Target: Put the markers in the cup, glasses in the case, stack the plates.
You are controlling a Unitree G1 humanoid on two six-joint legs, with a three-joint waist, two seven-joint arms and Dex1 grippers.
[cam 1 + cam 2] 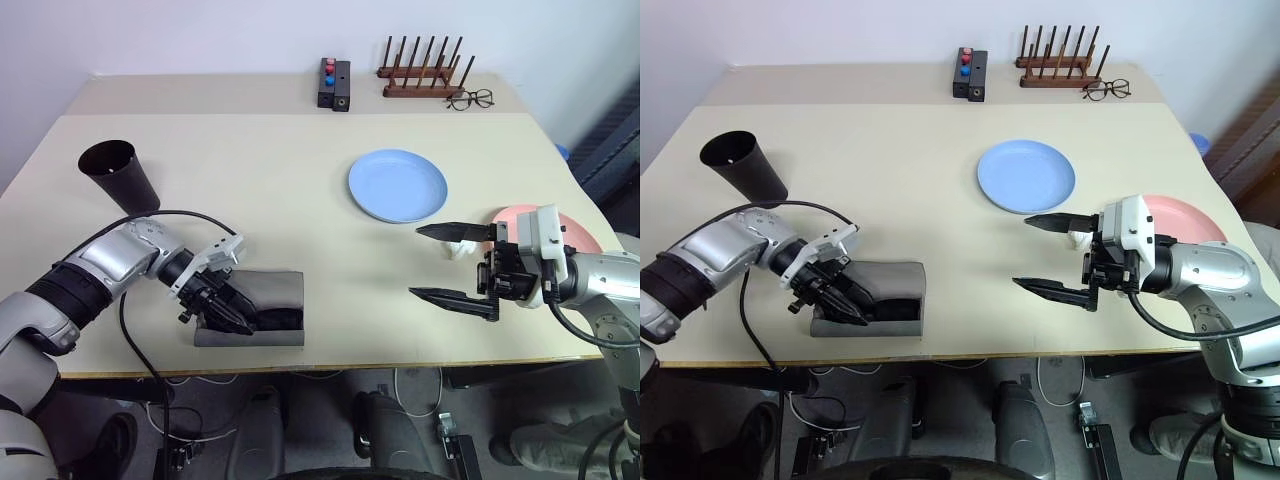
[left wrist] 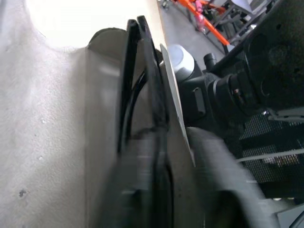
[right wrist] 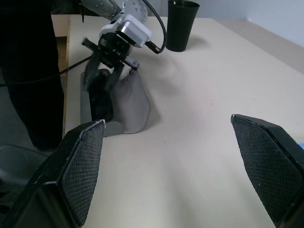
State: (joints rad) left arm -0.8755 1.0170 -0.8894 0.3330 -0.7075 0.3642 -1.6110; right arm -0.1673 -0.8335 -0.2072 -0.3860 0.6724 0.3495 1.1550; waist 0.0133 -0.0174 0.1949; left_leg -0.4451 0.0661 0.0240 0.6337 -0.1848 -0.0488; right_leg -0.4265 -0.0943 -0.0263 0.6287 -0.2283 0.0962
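The grey case (image 1: 262, 312) is lying flat at the table's near left edge, its long axis running left to right, mouth facing up. The glasses (image 1: 272, 320) are sitting inside it. It looks soft and light, so you should hold its edge. Your left gripper (image 1: 222, 310) is resting at its mouth; its fingers are slightly apart. Your right gripper (image 1: 452, 264) is hovering, fingers wide apart, holding nothing.

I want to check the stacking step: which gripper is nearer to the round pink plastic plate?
Right. The right gripper hovers beside the pink plate; the left gripper is far across the table at the grey felt case.
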